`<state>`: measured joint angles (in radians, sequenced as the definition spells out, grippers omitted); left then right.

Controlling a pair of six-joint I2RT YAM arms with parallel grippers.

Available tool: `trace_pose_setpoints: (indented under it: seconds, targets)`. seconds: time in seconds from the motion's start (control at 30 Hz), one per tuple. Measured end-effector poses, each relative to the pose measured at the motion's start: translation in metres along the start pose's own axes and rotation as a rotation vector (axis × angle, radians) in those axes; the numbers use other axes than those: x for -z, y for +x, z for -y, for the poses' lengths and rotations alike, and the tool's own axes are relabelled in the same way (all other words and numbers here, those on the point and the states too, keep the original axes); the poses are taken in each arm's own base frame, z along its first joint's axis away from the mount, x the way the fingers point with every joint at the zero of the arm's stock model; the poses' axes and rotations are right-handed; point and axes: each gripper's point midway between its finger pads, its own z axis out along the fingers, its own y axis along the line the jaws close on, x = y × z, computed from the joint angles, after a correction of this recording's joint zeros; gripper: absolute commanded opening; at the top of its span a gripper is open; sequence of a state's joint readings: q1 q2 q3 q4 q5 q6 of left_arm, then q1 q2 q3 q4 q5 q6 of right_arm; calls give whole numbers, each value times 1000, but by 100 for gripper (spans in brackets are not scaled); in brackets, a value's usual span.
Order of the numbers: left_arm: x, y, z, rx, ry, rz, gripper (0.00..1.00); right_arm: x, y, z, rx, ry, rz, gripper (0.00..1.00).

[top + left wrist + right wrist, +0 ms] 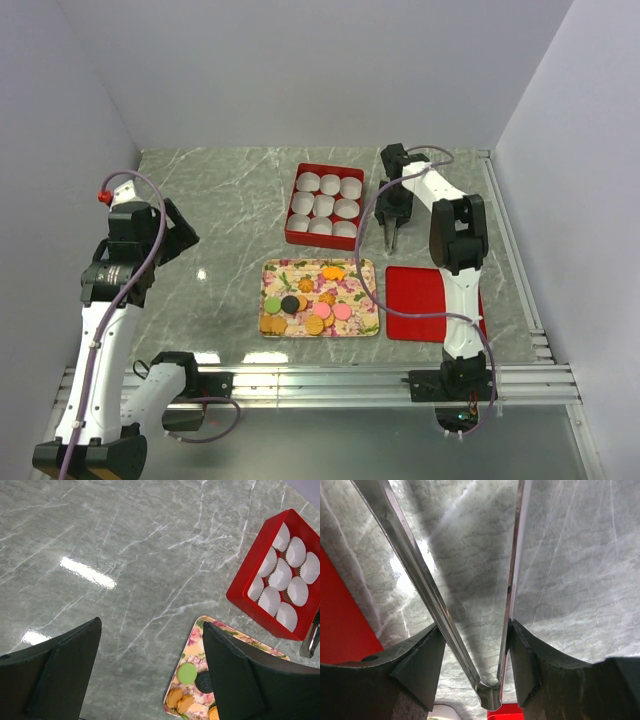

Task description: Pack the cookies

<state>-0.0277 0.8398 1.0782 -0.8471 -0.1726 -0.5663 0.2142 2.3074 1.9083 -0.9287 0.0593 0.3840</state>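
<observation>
No readable text, label, brand or number was found in any view.

Checked without result: the cookies point(305, 305), some plain coloured discs, others in fancier shapes; the tray point(300, 268), where only a flower print is seen, no lettering; the red box point(318, 238) and its white paper cups point(326, 204); the flat red lid point(425, 300); the marbled counter point(230, 200). The arm housings are too small for any marking to be made out.
</observation>
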Motion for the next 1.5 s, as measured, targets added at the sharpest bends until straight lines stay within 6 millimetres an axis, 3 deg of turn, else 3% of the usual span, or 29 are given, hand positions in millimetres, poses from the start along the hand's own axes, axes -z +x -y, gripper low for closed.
trace_pose_setpoints:
  seconds: [0.33,0.43,0.5,0.53,0.67,0.77,1.03,1.3,1.5]
  targets:
    - [8,-2,3,4,15,-3,87,13,9,6,-3,12,-13,56]
    - [10,-3,5,6,24,-4,86,41,12,10,-16,1,5,56]
    - [10,-1,6,9,33,-12,85,69,13,12,-24,-15,36,56]
    - [11,-1,8,14,39,-16,84,92,10,12,-30,-36,76,56]
    - [12,1,12,25,63,-28,84,142,10,12,-40,-81,168,56]
    - [13,3,15,28,82,-37,84,163,27,14,-36,-96,184,56]
    - [19,5,22,42,125,-47,84,175,78,14,7,-92,104,55]
    - [17,17,21,53,139,-67,83,229,125,-13,144,-172,166,52]
    - [10,20,28,59,160,-91,82,254,178,-3,205,-223,150,48]
